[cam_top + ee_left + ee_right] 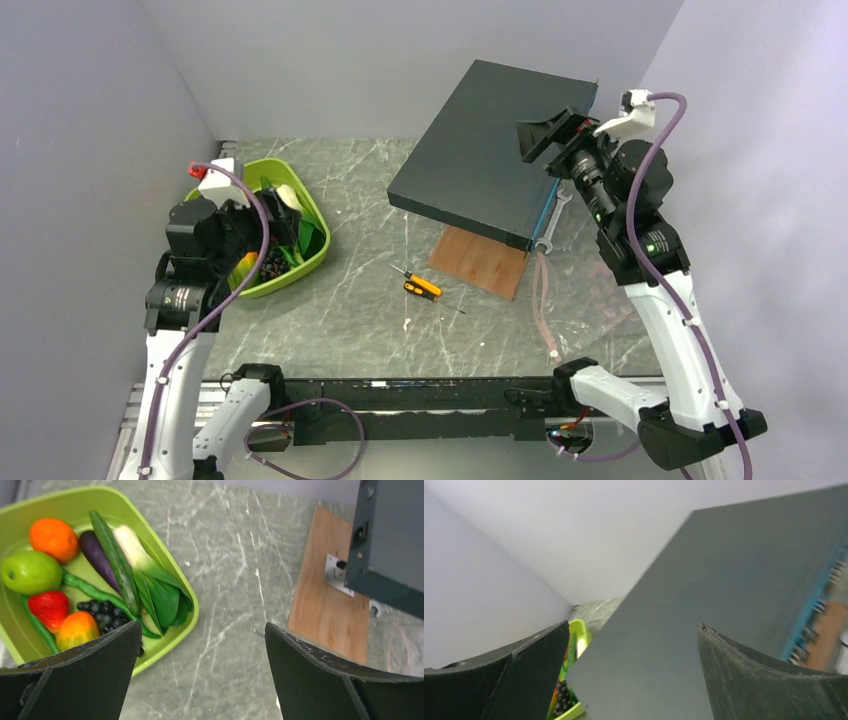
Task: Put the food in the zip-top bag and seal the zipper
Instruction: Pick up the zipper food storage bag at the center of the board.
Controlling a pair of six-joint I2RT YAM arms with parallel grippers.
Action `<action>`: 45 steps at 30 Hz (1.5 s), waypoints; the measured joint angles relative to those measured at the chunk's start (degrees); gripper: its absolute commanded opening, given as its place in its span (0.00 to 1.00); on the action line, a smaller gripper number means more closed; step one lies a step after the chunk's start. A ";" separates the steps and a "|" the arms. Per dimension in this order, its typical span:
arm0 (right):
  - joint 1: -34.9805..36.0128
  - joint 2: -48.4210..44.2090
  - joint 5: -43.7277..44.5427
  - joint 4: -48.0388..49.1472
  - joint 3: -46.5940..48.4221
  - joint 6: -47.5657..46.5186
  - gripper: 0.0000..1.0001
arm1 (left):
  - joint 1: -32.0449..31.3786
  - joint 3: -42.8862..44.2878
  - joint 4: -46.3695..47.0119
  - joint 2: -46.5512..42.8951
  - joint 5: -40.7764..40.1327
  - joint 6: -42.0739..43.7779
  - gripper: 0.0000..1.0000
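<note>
toy food is heaped in the lime-green plastic tray [20, 517] at the table's left: orange fruit [54, 539], green apple [30, 571], red fruit [49, 607], black grapes [102, 612], with the purple eggplant [97, 557] and leafy greens [155, 585] lying lengthwise, corner to corner. the left gripper [202, 625] hangs over it, jaws spread and empty. over on the right the floppy clear bag [397, 647] lies flat by the wooden board [480, 262], its pink zipper strip [541, 290] running near-to-far, while the right gripper [632, 625], jaws apart and holding nothing, hovers above the dark grey box [490, 160].

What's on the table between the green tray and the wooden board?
The screwdriver, nearer the board than the tray; the top view shows it.
</note>
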 measured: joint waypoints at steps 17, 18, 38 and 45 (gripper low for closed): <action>-30.12 -9.84 34.71 -21.03 -24.20 12.04 1.00 | 0.00 -7.50 -1.95 -3.87 14.56 -1.46 0.99; -32.54 -8.39 29.14 -20.87 -26.21 13.18 1.00 | 0.00 -7.58 -1.95 -3.87 14.91 -1.46 0.99; -17.51 8.79 -0.74 -16.09 -37.55 22.69 1.00 | 0.00 -8.59 -2.29 -9.81 19.76 -2.56 0.99; -12.35 13.03 14.01 -18.71 -36.94 18.38 0.98 | 0.00 -8.59 -2.03 -10.19 20.85 -2.56 0.99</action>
